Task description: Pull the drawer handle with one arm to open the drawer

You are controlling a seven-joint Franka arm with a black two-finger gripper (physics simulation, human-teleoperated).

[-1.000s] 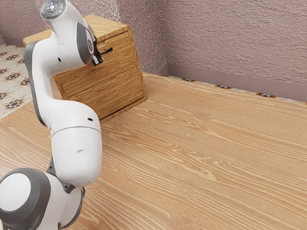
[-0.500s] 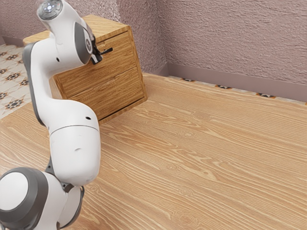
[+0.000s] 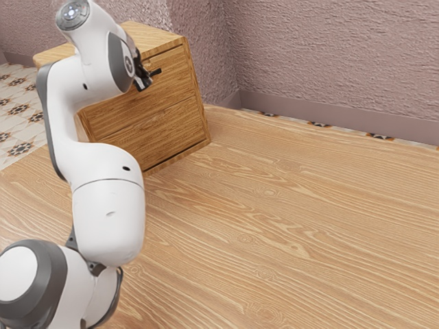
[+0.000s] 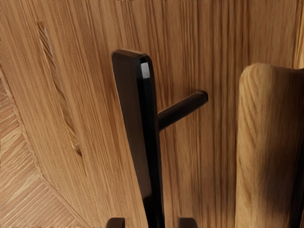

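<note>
A wooden cabinet stands on a wooden tabletop at the exterior view's upper left. My gripper is up against its top drawer front, mostly hidden behind my own forearm. In the wrist view the black bar handle stands off the drawer front on a short black post. It runs down between my two fingertips, with a strip of wood showing on each side. The gripper is open around the handle. The drawer front looks flush with the cabinet.
A rounded wooden edge lies close beside the handle in the wrist view. A textured wall with a dark baseboard runs behind the cabinet. The wide wooden tabletop stretches to the exterior view's right, and tiled floor lies at its left.
My upper arm swayed slightly to the exterior view's left and came back. The gripper stays at the handle and the drawer front has not visibly moved.
</note>
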